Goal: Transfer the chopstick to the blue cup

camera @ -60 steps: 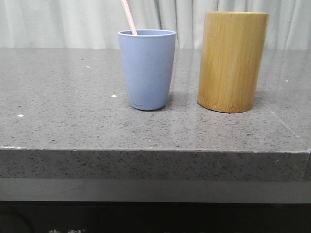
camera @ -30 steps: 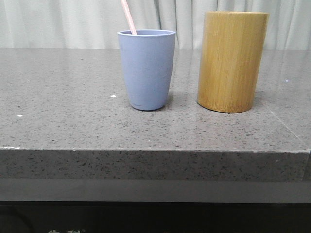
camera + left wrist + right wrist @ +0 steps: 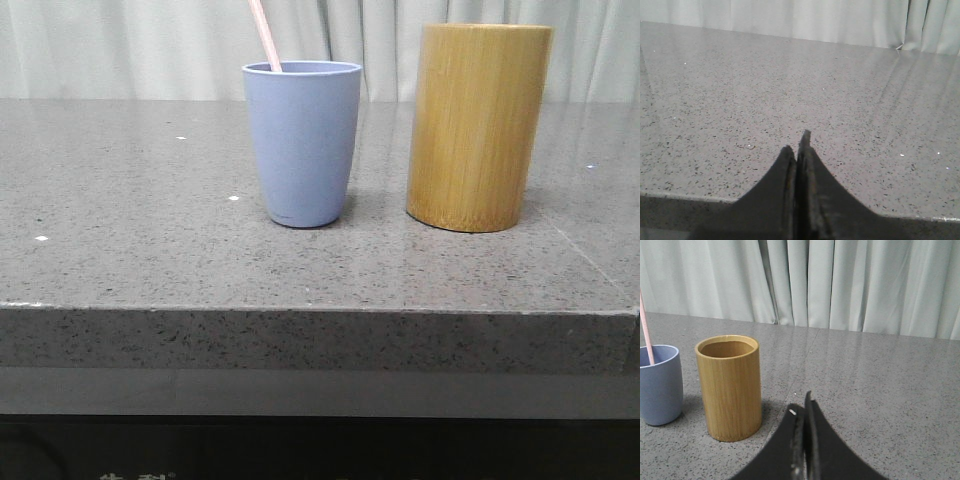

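Our left gripper (image 3: 799, 150) has its two dark fingers pressed together with nothing between them, and it hangs low over a bare stretch of the grey speckled stone table (image 3: 740, 90), with a pale curtain (image 3: 815, 20) behind the table's far edge. Our right gripper (image 3: 802, 412) is likewise closed, its dark fingers meeting along a thin seam and holding nothing; it sits above the table, apart from both containers. Nearest to it in the right wrist view stands the bamboo cylinder (image 3: 732, 387), upright and open at the top, its hollow showing no contents as far as we can see into it. Just beyond the cylinder stands the blue cup (image 3: 659, 385), upright too, close beside the cylinder but not touching it. The chopstick (image 3: 646, 330) stands in the cup, a thin pale pink stick rising out of the mouth and leaning against the rim. In the front view we see the same pair on the table (image 3: 130, 200): the blue cup (image 3: 302, 145) on the left and the bamboo cylinder (image 3: 478, 128) on the right, with a narrow gap between them. The chopstick (image 3: 264, 35) rises from the cup's left rim and tilts up and to the left until the frame cuts it off, so we cannot tell its full length. The folded curtain (image 3: 120, 45) hangs behind.
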